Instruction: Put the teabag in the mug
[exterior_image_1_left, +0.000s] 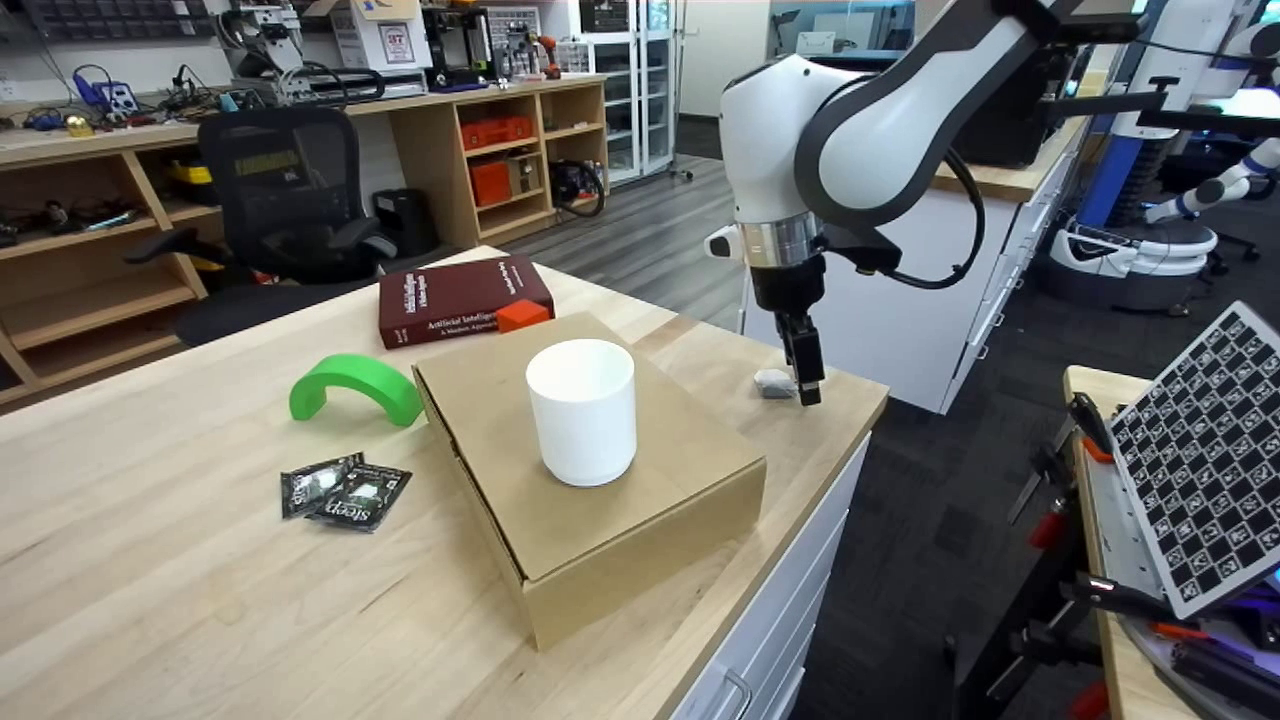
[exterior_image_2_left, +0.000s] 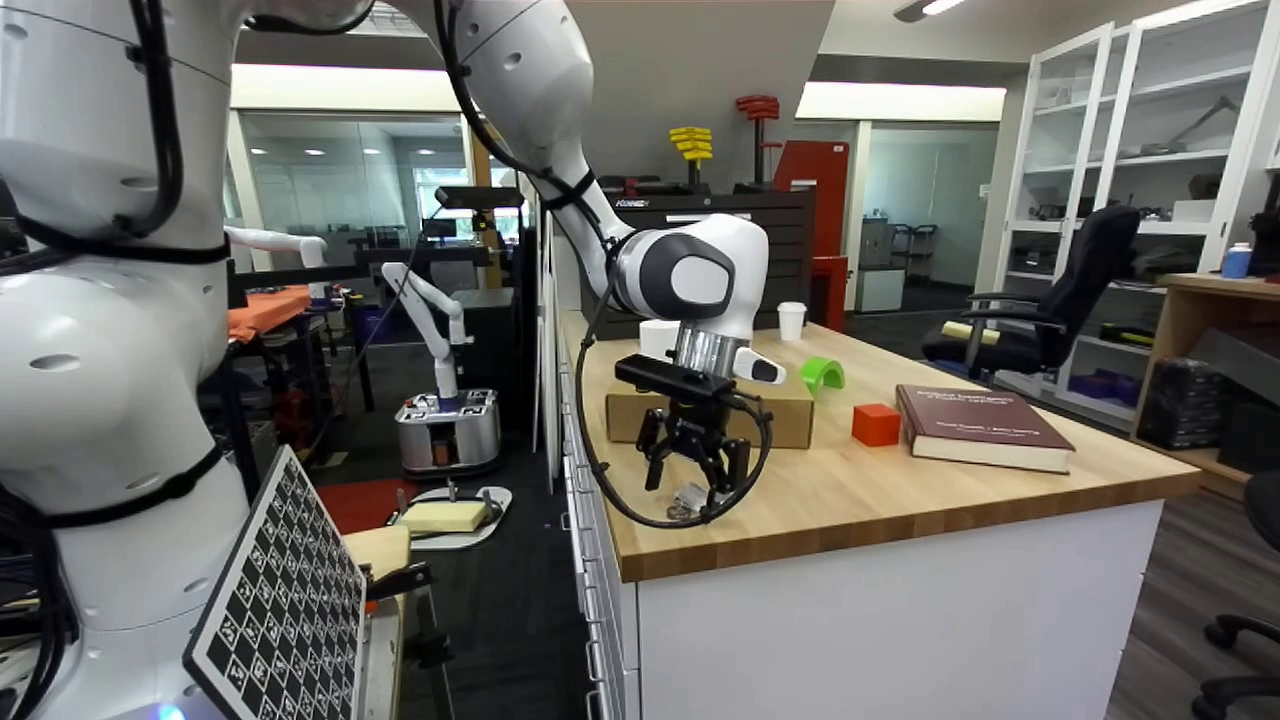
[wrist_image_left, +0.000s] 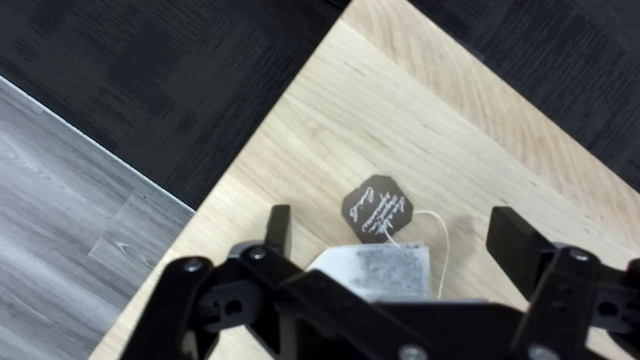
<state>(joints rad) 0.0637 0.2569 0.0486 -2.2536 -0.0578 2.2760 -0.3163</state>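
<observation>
Pale wooden table (exterior_image_1_left: 180, 590) with a cardboard box (exterior_image_1_left: 600, 520) on it. Near the box lies a maroon book (exterior_image_1_left: 455, 295). Off one side of the box, the gripper (wrist_image_left: 392, 225) points down, fingers (wrist_image_left: 280, 230) spread wide. A white mug (exterior_image_1_left: 585, 415) stands upright on the box; off the box's opposite side sit a green arch (exterior_image_1_left: 360, 370) and two dark packets (exterior_image_1_left: 352, 496). On the gripper's side of the box, loose on the table, lies the teabag (wrist_image_left: 387, 270)

A mesh chair (exterior_image_1_left: 285, 190) stood by a wooden workbench (exterior_image_1_left: 430, 150); grey planks (wrist_image_left: 65, 200) met dark carpet (wrist_image_left: 150, 75). In an exterior view, a white glass-doored cabinet (exterior_image_2_left: 1165, 157), glazed partitions (exterior_image_2_left: 340, 200) and a lit ceiling lamp (exterior_image_2_left: 938, 7) showed.
</observation>
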